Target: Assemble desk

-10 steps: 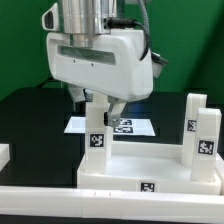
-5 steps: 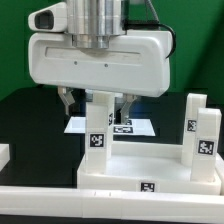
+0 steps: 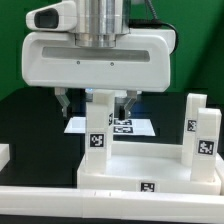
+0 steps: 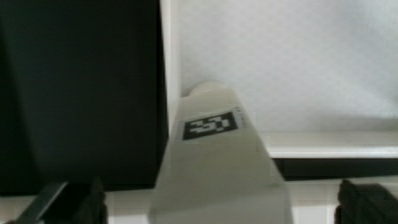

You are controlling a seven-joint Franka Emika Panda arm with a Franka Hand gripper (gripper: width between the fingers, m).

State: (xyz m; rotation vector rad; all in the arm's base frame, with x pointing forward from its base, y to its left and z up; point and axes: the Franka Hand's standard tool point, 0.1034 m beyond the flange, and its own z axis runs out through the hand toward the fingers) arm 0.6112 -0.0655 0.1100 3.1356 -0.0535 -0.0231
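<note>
The desk top [image 3: 150,163], a white rimmed tray, lies on the black table with four white leg blocks standing upright on it. Two legs stand on the exterior view's left, the other two [image 3: 203,130] on the right. My gripper [image 3: 96,103] hangs open over a left leg, with one finger [image 3: 65,102] on each side of its top end and apart from it. In the wrist view that tagged leg [image 4: 217,160] rises between the two dark fingertips [image 4: 71,205], with the gripper [image 4: 222,205] open and gaps on both sides.
The marker board [image 3: 135,127] lies flat behind the desk top. A white part [image 3: 5,153] shows at the exterior view's left edge. A white ledge [image 3: 60,205] runs along the front. The black table [image 4: 71,90] borders the desk top.
The gripper has turned about its vertical axis, squared up over a left leg. The jaws stay open and the parts have not moved.
</note>
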